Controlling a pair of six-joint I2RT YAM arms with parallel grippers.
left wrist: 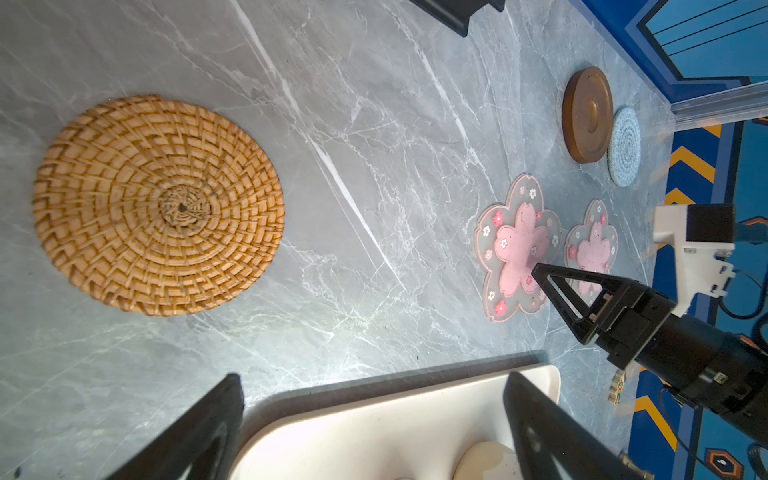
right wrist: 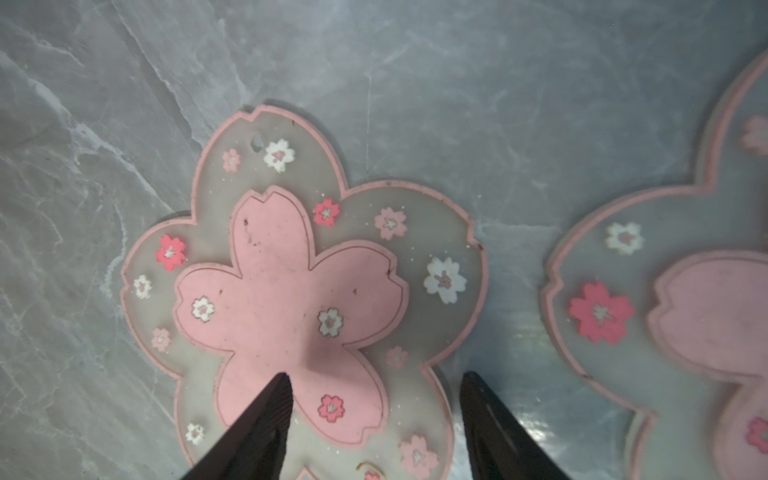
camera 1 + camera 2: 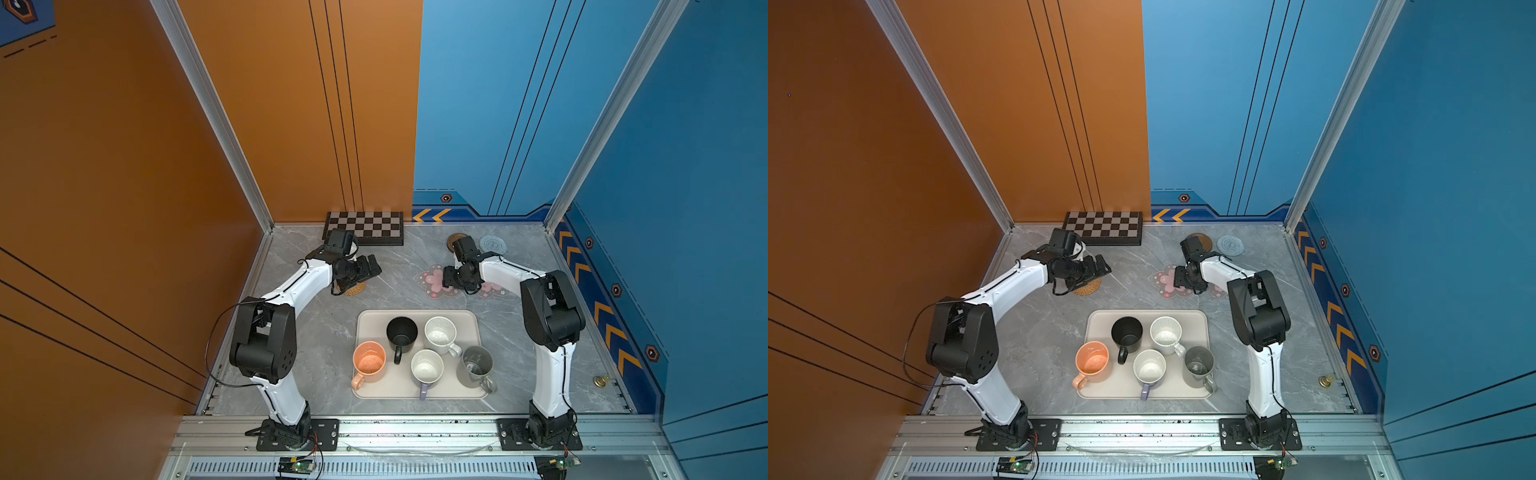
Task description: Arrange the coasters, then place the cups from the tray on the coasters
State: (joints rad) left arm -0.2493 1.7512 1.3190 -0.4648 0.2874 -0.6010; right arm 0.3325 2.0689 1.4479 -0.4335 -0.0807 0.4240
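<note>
The cream tray (image 3: pixel 374 320) holds a black cup (image 3: pixel 402 332), a peach cup (image 3: pixel 369 362), a white speckled cup (image 3: pixel 439 334), a lavender cup (image 3: pixel 427 368) and a grey cup (image 3: pixel 477 365). Behind the tray lie two pink blossom coasters (image 3: pixel 430 279) (image 3: pixel 495 289). A dark wooden coaster (image 3: pixel 453 240) and a grey-blue coaster (image 3: pixel 493 244) sit further back. The rattan coaster (image 1: pixel 158 203) lies left. My left gripper (image 3: pixel 374 266) hovers open and empty above it. My right gripper (image 2: pixel 376 374) is open, one finger on the left blossom coaster (image 2: pixel 286 291), the other past its edge.
A folded chessboard (image 3: pixel 365 227) lies against the back wall behind the left gripper. A small brass piece (image 3: pixel 601 380) stands near the right wall. Walls close the table on three sides. Both arm bases are bolted along the front rail.
</note>
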